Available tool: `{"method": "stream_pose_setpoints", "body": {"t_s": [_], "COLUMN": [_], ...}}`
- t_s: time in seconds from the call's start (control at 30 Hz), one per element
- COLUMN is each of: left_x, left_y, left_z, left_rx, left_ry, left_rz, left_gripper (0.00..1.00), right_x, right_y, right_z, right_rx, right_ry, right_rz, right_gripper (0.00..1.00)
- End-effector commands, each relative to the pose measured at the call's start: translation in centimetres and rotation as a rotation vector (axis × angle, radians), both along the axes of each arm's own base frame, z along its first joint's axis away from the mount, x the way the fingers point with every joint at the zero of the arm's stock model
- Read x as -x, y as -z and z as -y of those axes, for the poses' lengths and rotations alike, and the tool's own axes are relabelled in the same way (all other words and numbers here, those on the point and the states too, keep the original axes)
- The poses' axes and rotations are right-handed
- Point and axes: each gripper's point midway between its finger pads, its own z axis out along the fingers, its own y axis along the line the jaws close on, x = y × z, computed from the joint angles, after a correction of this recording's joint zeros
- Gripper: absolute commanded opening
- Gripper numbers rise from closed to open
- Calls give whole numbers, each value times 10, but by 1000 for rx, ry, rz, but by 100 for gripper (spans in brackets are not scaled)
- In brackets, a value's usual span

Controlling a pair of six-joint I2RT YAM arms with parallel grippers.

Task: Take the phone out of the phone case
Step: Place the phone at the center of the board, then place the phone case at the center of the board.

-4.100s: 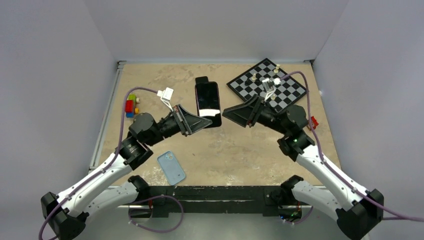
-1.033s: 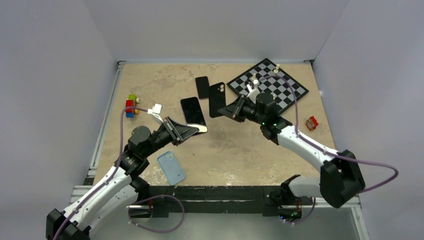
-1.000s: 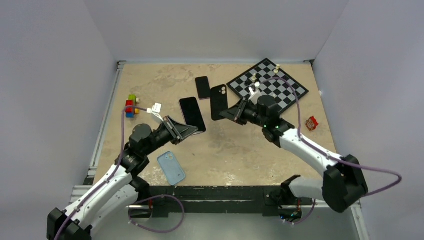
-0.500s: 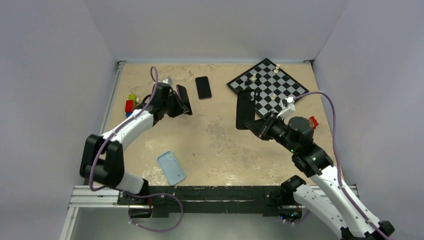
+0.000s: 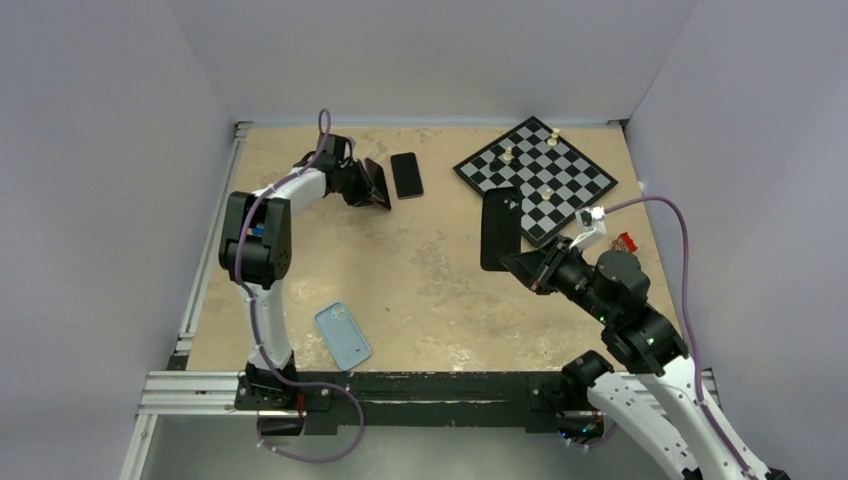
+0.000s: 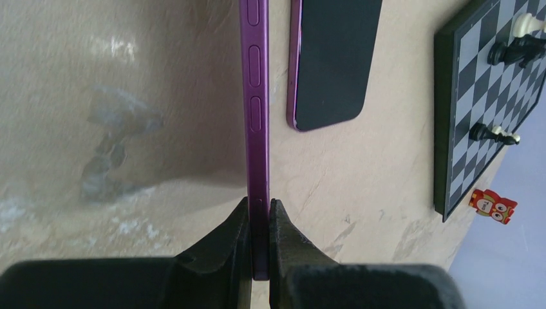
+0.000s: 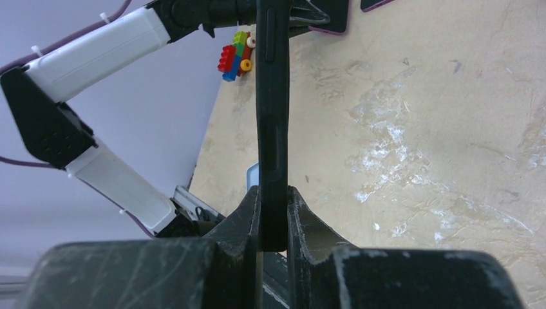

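A: What surface is shown?

B: A mottled tan tabletop is shown, enclosed by plain grey walls.

A: Where is the phone found?

B: The slim purple phone, with rounded side buttons, is seen edge-on at the overhead view's upper left. It is pinched by the left gripper. A flat, dark second handset is laid just beside it.

A: And the case?

B: The matte black phone case, slightly bowed, is clamped by the right gripper at centre right.
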Motion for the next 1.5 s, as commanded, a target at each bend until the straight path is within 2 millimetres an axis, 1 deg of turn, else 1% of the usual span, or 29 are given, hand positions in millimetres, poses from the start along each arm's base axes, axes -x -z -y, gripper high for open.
{"method": "stream_pose_setpoints", "body": {"t_s": [0.0, 0.17, 0.3, 0.4, 0.53, 0.6, 0.7, 0.73, 0.8, 0.83, 0.87, 0.9, 0.93, 0.97, 1.0, 1.03, 1.1, 1.13, 1.17, 1.27, 1.3, 1.37, 1.47], "left_x": [-27, -35, -41, -44, -46, -47, -47, -46, -43, -40, -36, -31, -25, -19, -10, -1, 14, 23, 33, 58, 66, 78, 92], "left_y": [-15, 1, 5, 3, -2, -6, -18, -25, -45, -63, -78, -91, -108, -122, -138, -152, -183, -195, -206, -228, -230, -235, -236], "left_z": [9, 11, 13, 11, 4, -4, -22, -28, -43, -52, -55, -59, -62, -65, -67, -68, -64, -62, -60, -50, -47, -44, -47], "left_rx": [29, 47, 51, 34, -1, -41, -117, -147, -220, -258, -269, -281, -289, -291, -289, -283, -252, -243, -236, -198, -185, -172, -201], "left_ry": [60, 45, 44, 43, 35, 23, -4, -12, -35, -57, -65, -76, -89, -96, -103, -106, -89, -79, -67, -14, 6, 33, 42], "left_rz": [30, -22, -40, -34, -31, -25, 0, 8, 38, 69, 94, 115, 144, 165, 189, 216, 304, 334, 364, 455, 475, 513, 563], "left_gripper": [0, 0, 6, 15, 34, 44, 55, 58, 64, 67, 69, 76, 86, 91, 92, 93, 93, 93, 93, 92, 92, 91, 91], "right_x": [8, 10, 9, 8, 6, 4, 2, 2, 1, 1, 1, 2, 2, 5, 9, 13, 24, 35, 41, 54, 56, 56, 54], "right_y": [-21, -18, -15, -11, -3, 6, 29, 40, 63, 74, 84, 91, 98, 104, 109, 118, 127, 129, 133, 138, 140, 144, 155], "right_z": [2, 4, 1, -2, -6, -9, -21, -26, -36, -42, -47, -54, -62, -73, -85, -99, -130, -147, -162, -198, -207, -219, -230], "right_rx": [-43, -51, -50, -46, -26, -3, 37, 49, 71, 82, 91, 94, 94, 93, 87, 85, 52, 37, 28, -7, -21, -52, -52], "right_ry": [-9, -3, -13, -23, -42, -62, -128, -159, -211, -229, -244, -259, -275, -299, -329, -365, -450, -504, -544, -625, -643, -663, -686], "right_rz": [44, 40, 30, 23, 12, -7, -54, -78, -127, -146, -161, -171, -179, -188, -195, -229, -250, -259, -268, -277, -279, -286, -309], "right_gripper": [0, 0, 0, 0, 0, 0, 0, 0, 0, 0, 0, 0, 0, 0, 0, 0, 0, 0, 0, 0, 0, 0, 0]}}
